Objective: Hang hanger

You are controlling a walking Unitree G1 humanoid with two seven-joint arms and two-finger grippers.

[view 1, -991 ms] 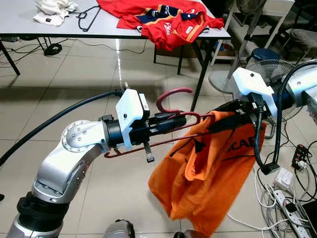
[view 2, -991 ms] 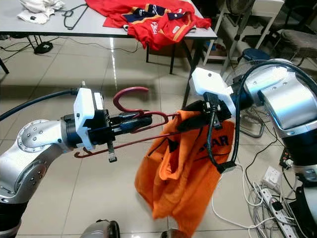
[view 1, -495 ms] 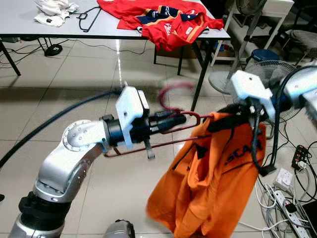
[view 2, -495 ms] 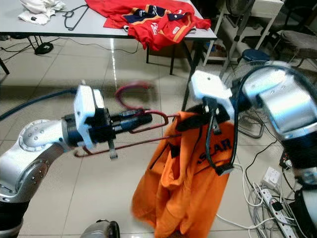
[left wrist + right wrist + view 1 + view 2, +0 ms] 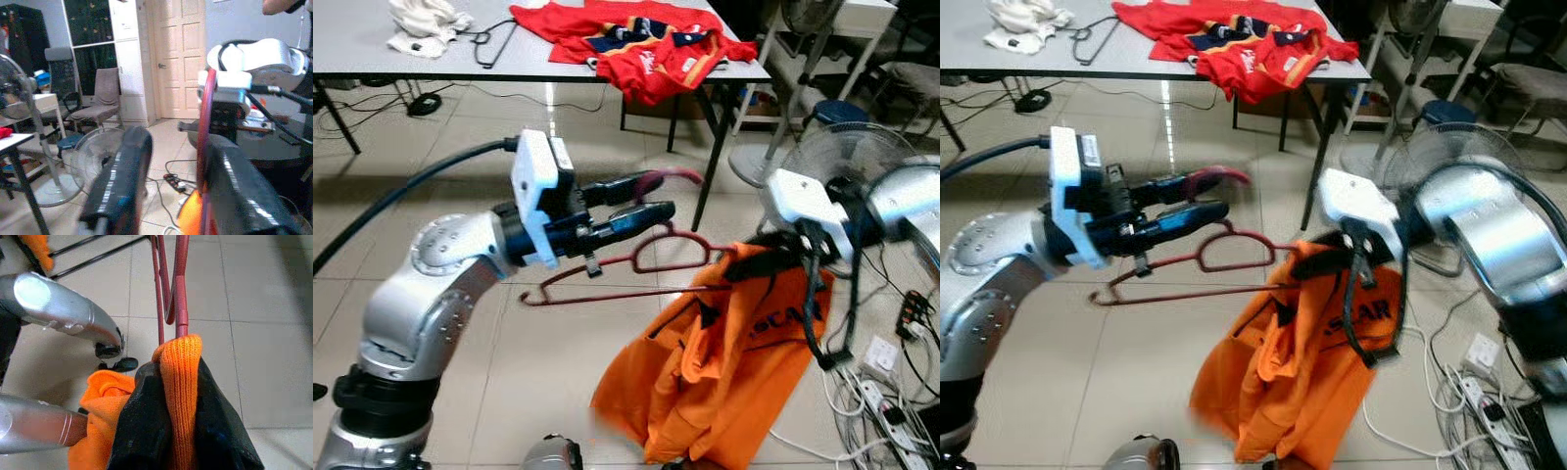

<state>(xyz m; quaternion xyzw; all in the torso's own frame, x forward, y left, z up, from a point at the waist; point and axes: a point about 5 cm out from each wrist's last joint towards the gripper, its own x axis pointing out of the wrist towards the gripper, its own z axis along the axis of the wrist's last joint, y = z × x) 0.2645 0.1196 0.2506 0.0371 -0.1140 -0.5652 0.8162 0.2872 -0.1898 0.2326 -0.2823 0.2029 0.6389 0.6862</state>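
— Over the tiled floor, the left gripper (image 5: 641, 196) is holding its fingers apart around the red hanger (image 5: 636, 264), while the right gripper (image 5: 178, 396) is pinching the orange shirt (image 5: 724, 362) draped on the hanger's right end.

— Best keeping the bar level, so the shirt isn't sliding off.

— Right wrist view is showing the knit collar clamped; head views aren't.

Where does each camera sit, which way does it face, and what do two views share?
Left eye view: head, looking down; both silver arms, red hanger, orange shirt.
Right eye view: same scene; table with red jersey.
Left wrist view: along the left pincer; fan, door.
Right wrist view: along the right pincer, shut on the shirt collar.
Shared: the hanger.
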